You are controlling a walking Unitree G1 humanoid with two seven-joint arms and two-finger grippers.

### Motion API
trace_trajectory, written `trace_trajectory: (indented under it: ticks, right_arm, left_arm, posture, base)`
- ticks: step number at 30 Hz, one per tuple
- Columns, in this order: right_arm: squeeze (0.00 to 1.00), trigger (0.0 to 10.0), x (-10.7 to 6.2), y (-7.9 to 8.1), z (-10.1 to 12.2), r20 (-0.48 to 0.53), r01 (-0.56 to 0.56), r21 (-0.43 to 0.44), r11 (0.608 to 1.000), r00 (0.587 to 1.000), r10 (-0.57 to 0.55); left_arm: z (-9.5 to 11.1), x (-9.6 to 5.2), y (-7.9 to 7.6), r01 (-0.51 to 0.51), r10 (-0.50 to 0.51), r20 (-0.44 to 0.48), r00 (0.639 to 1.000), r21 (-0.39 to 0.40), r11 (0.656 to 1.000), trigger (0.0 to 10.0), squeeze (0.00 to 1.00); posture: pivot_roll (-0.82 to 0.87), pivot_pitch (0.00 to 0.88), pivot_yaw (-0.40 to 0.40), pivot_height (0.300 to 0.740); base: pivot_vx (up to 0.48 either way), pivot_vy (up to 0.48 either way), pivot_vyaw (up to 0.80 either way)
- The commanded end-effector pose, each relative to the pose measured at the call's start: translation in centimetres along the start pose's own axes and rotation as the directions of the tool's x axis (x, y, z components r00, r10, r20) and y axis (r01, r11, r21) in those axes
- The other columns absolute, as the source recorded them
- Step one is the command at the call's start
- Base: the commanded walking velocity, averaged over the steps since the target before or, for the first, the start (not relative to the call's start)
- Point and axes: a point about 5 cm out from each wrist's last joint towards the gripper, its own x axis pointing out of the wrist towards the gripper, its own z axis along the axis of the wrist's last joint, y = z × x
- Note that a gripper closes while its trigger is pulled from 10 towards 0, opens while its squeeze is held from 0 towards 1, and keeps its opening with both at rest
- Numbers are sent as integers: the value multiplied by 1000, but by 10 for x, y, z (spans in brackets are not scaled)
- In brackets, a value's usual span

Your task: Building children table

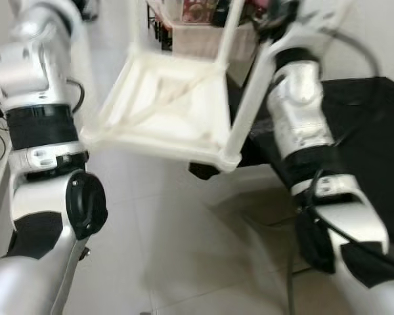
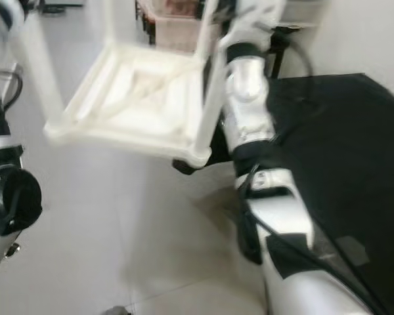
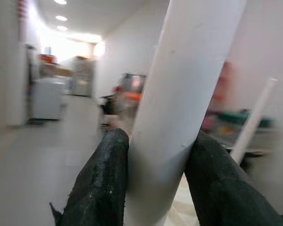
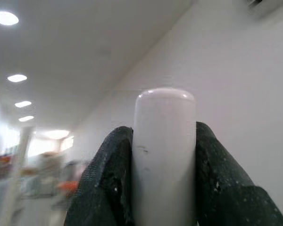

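**Q:** White plastic, is that the main thing in front of the robot?

**A:** Yes. A white children's table (image 1: 167, 105) is held upside down in the air above a pale tiled floor (image 1: 177, 243), with its ribbed underside facing the head camera. It tilts, with the corner nearest the robot lowest.

**Q:** How many legs does it have?

**A:** Four can be counted, all pointing up. Their upper ends are cut off by the top of the head views, and the whole picture is blurred.

**Q:** Where are the grippers?

**A:** Both silver arms reach up past the top of the head views, so the grippers are cut off there. In the left wrist view, the left gripper (image 3: 155, 183) has its two black fingers (image 3: 101, 183) pressed against either side of a thick white leg (image 3: 184, 94). In the right wrist view, the right gripper (image 4: 164, 179) is clamped the same way on another leg (image 4: 164, 141), just below its rounded end.

**Q:** What else is around?

**A:** One black surface (image 2: 335, 151), perhaps a cloth-covered table, lies on the robot's right, and its far edge runs out of frame. Behind the table is a blurred pinkish box or shelf (image 1: 197, 26); its contents are too smeared to name. The left wrist view looks down a bright corridor with three ceiling lights and indistinct furniture.
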Motion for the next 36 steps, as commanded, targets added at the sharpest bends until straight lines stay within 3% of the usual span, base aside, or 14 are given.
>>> trace_trajectory:
  ticks: [1,3,4,10,11,13,14,16,17,18,19,20,21,36]
  right_arm:
    - [0,10000,-15,41,3,37,-171,-188,967,983,181]
    - [0,10000,-15,41,3,37,-171,-188,967,983,181]
    - [0,10000,-9,26,8,73,-90,-311,946,990,119]
    - [0,10000,-11,27,3,58,-88,-371,924,991,118]
    - [0,10000,-12,33,-5,-9,-131,-412,902,990,140]
    - [0,10000,-12,33,-5,-9,-131,-412,902,990,140]
    - [0,10000,-15,36,-11,-53,-143,-430,891,990,133]
    - [0,10000,-15,36,-11,-53,-143,-430,891,990,133]
    - [0,10000,-24,42,-23,-127,-180,-447,876,982,137]
    - [0,10000,-24,42,-23,-127,-180,-447,876,982,137]
    - [0,10000,-38,48,-39,-232,-243,-439,865,961,152]
    - [0,10000,-38,48,-39,-232,-243,-439,865,961,152]
    - [0,10000,-56,52,-55,-325,-307,-433,847,930,171]
    - [0,10000,-56,52,-55,-325,-307,-433,847,930,171]
  left_arm:
    - [96,-22,-120,744,-648,473,597,-23,668,10000,0]
    - [96,-22,-120,744,-648,473,597,-23,668,10000,0]
    - [85,-32,-140,883,-767,469,438,-66,464,10000,0]
    - [63,-31,-143,911,-797,445,409,-152,383,10000,0]
    - [45,-31,-139,912,-815,411,409,-222,346,10000,0]
    - [45,-31,-139,912,-815,411,409,-222,346,10000,0]
    - [22,-32,-137,911,-836,375,400,-263,318,10000,0]
    - [22,-32,-137,911,-836,375,400,-263,318,10000,0]
    - [-9,-39,-132,903,-867,314,387,-319,287,10000,0]
    - [-9,-39,-132,903,-867,314,387,-319,287,10000,0]
    - [-40,-51,-127,890,-890,245,386,-353,288,10000,0]
    - [-40,-51,-127,890,-890,245,386,-353,288,10000,0]
    - [-67,-62,-123,875,-903,163,397,-363,320,10000,0]
    - [-67,-62,-123,875,-903,163,397,-363,320,10000,0]
  posture:
    - [126,0,-8,740]
    - [126,0,-8,740]
    - [109,0,3,740]
    - [109,0,0,740]
    - [109,0,-2,740]
    - [109,0,-2,740]
    - [105,0,-8,740]
    - [105,0,-8,740]
    - [102,0,-10,740]
    - [102,0,-10,740]
    - [102,0,-12,740]
    - [102,0,-12,740]
    - [103,0,-17,740]
    - [103,0,-17,740]
  base:
    - [0,0,0]
    - [0,0,0]
    - [0,0,0]
    - [0,0,0]
    - [0,0,0]
    - [0,0,0]
    - [0,0,0]
    - [0,0,0]
    - [0,0,0]
    - [0,0,0]
    - [0,0,0]
    - [0,0,0]
    - [0,0,0]
    - [0,0,0]
